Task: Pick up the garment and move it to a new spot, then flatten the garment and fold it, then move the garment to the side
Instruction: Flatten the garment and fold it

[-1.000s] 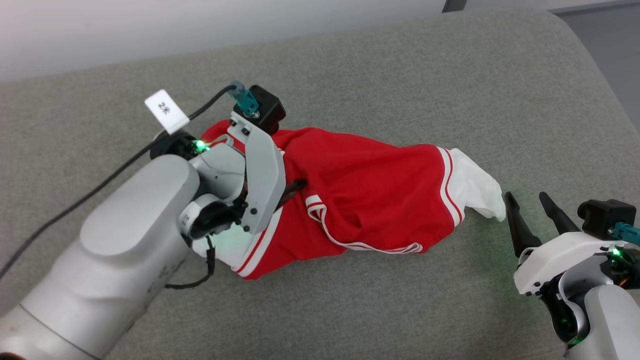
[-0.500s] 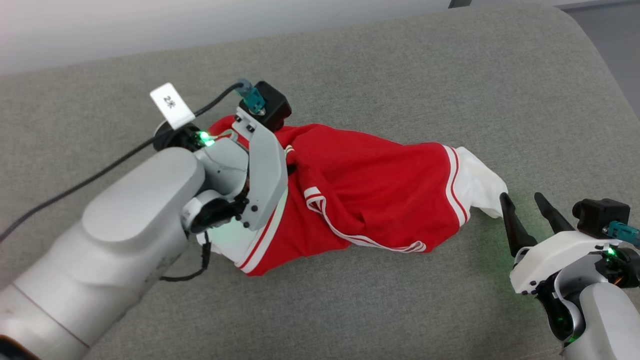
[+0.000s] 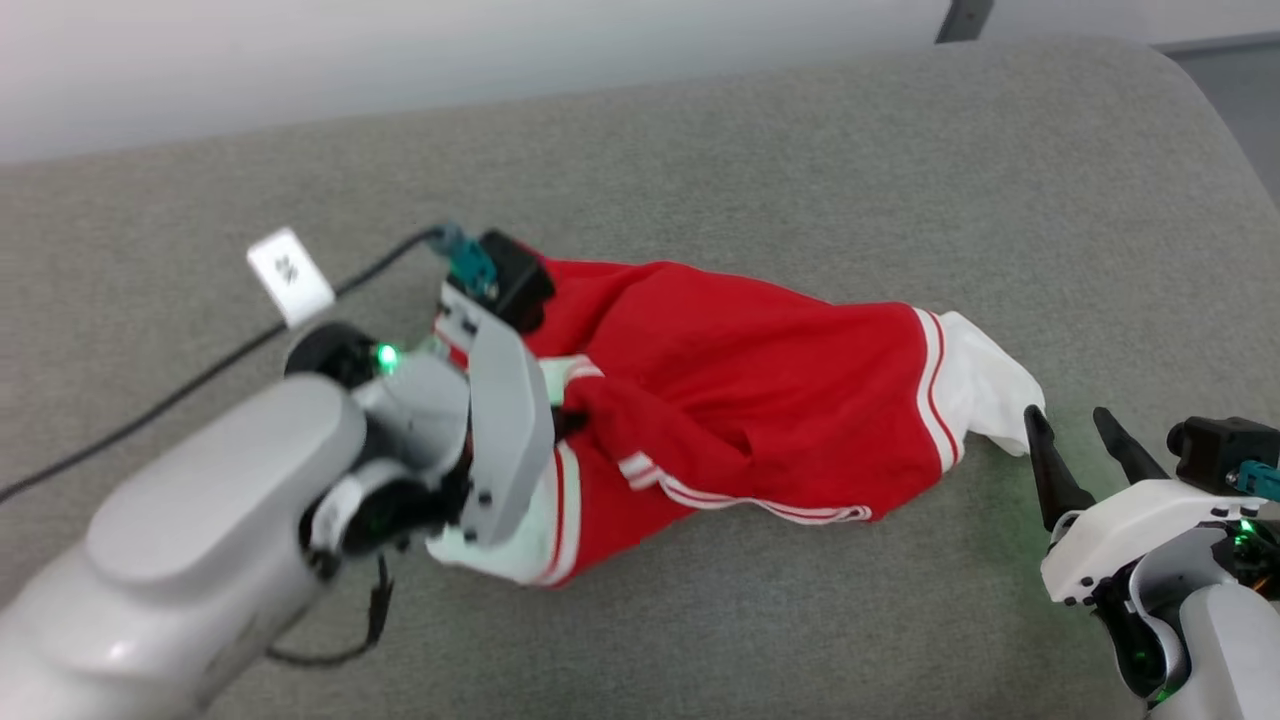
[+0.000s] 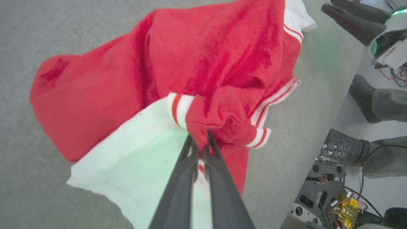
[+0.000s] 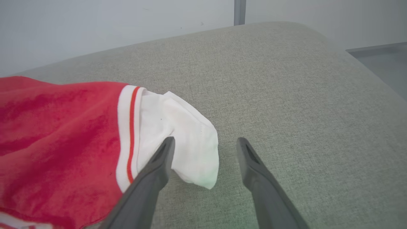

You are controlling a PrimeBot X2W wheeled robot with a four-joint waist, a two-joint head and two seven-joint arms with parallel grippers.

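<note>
1 soft, limp garment (image 4: 206, 57): left gripper (image 4: 199, 139) pinches a bunched fold; right gripper (image 5: 206, 141), wide and empty, should take the white sleeve (image 5: 187, 124).

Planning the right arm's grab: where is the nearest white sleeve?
In the head view, the white sleeve lies at the red T-shirt's right end on the grey cushion, just left of the open right gripper.

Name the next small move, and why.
Probably slide the right gripper over the white sleeve and close. The left gripper is shut on a bunch of the shirt; the right stands open, sleeve tip beside one finger, so one end is loose.
</note>
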